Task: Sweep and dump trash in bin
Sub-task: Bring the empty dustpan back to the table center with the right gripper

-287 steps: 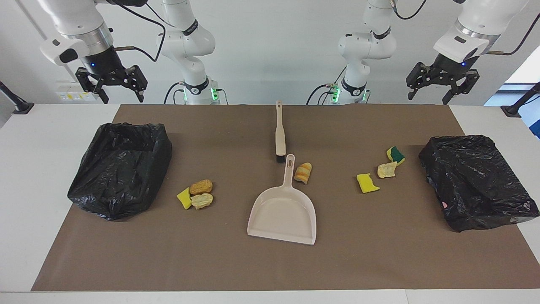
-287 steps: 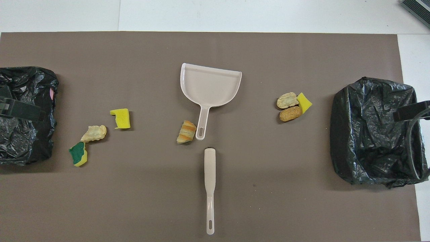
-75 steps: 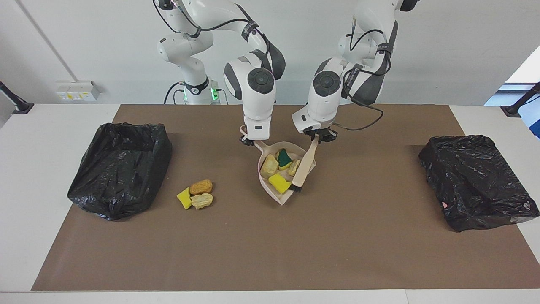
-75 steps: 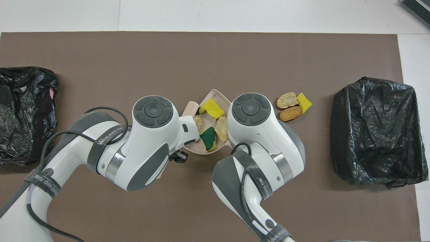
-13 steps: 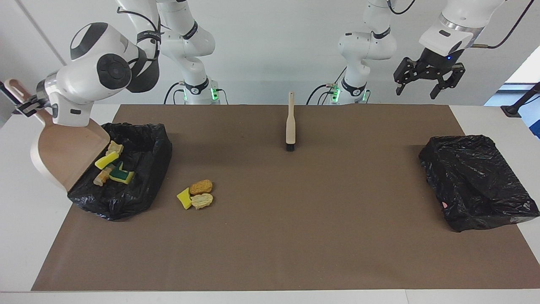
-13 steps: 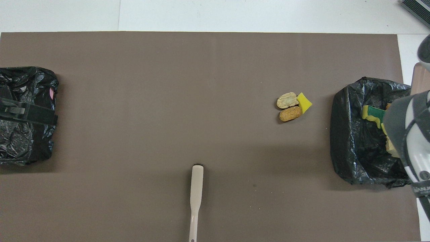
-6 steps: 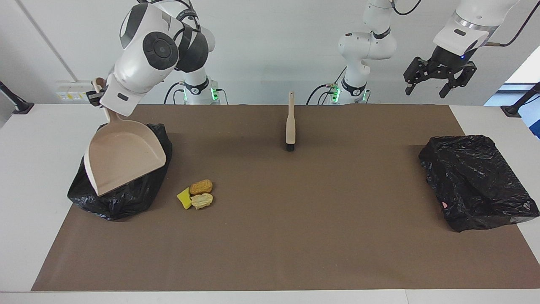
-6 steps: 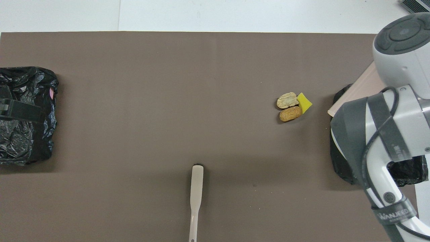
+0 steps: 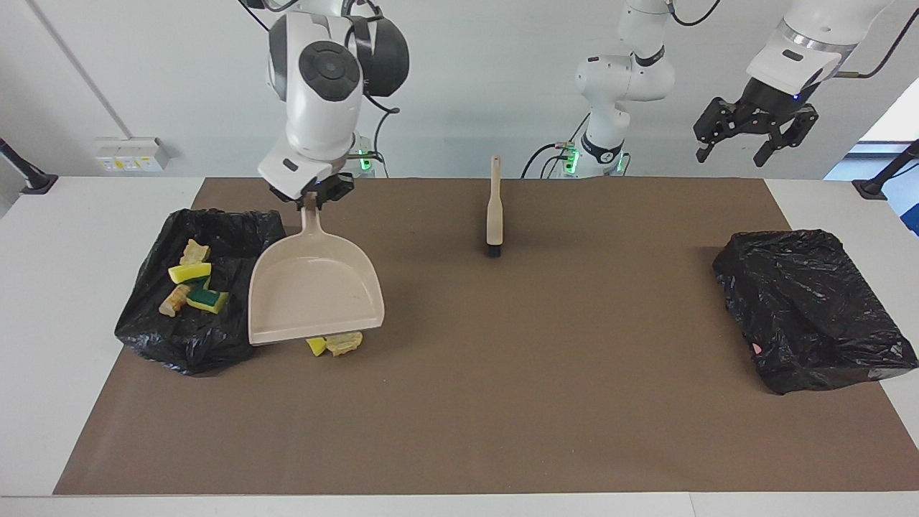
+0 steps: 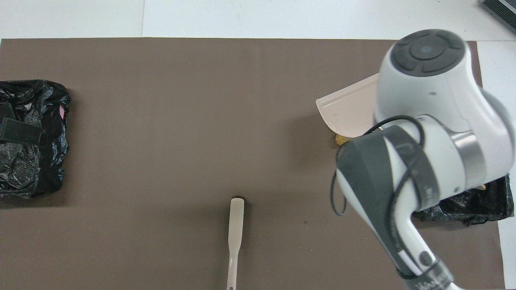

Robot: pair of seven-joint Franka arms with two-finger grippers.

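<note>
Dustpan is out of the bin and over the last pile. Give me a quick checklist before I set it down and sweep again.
1. Grip: right claw shut on the dustpan handle. Ok.
2. Pan empty: nothing shows inside it. Ok.
3. First load: four scraps lie in the bin at the right arm's end. Ok.
4. Remaining pile: on the mat beside that bin, mostly hidden under the raised pan; a yellow piece and a tan lump peek out. Whole pile: cannot tell.
5. Brush: lies on the mat mid-table, unheld. Not ok for sweeping.
6. Left claw: open, empty, raised at its own end, waiting. Ok.
</note>
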